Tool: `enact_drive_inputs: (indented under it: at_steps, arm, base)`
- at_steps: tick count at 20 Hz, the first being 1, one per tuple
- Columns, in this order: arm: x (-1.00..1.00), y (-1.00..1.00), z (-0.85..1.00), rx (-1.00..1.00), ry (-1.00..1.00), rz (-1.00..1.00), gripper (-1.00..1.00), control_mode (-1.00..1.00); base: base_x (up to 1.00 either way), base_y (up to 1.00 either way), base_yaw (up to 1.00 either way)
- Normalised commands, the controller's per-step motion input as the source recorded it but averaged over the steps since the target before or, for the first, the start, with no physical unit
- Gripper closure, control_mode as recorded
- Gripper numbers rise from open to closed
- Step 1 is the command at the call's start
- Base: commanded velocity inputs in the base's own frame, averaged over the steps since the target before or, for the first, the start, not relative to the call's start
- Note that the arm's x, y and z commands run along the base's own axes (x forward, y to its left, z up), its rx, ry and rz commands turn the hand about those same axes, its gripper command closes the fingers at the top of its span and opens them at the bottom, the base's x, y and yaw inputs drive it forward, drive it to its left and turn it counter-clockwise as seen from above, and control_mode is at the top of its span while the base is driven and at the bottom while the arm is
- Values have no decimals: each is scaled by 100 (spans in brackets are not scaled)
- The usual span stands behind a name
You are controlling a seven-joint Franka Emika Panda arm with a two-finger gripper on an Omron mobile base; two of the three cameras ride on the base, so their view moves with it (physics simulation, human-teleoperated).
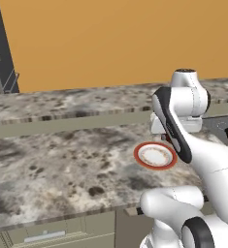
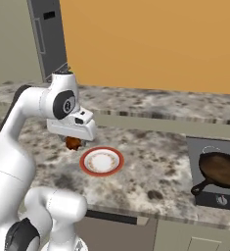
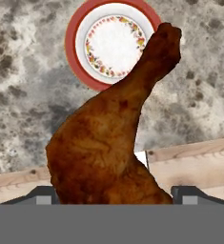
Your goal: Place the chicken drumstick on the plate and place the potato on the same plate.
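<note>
The chicken drumstick is a glazed reddish-brown piece that fills the middle of the hand view, thick end down between the fingers. My gripper is shut on it. In the right base view the drumstick hangs under the hand just above the counter, a little left of the plate and behind it. The plate is white with a red rim and a flowered ring, and it lies bare on the counter. The potato is out of view.
A black frying pan sits on the stove at the right. The marble counter lies under the hand. The marble counter stretches left, with a raised ledge behind and its front edge near the base.
</note>
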Motion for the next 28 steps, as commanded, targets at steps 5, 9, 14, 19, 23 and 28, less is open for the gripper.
enact_drive_inputs:
  at_steps: [5,9,14,19,23,28]
  arm:
    - [57,-14,-32,0,0,0,100,-100]
    - [54,0,-51,0,0,0,100,-100]
    - [46,0,-63,0,0,0,100,-100]
    - [42,0,-60,0,0,0,100,-100]
    - [41,0,-46,0,0,0,100,-100]
    - [37,0,-37,0,0,0,100,-100]
  base:
    - [0,0,0]
    - [0,0,0]
    - [0,0,0]
    - [0,0,0]
    - [0,0,0]
    - [0,0,0]
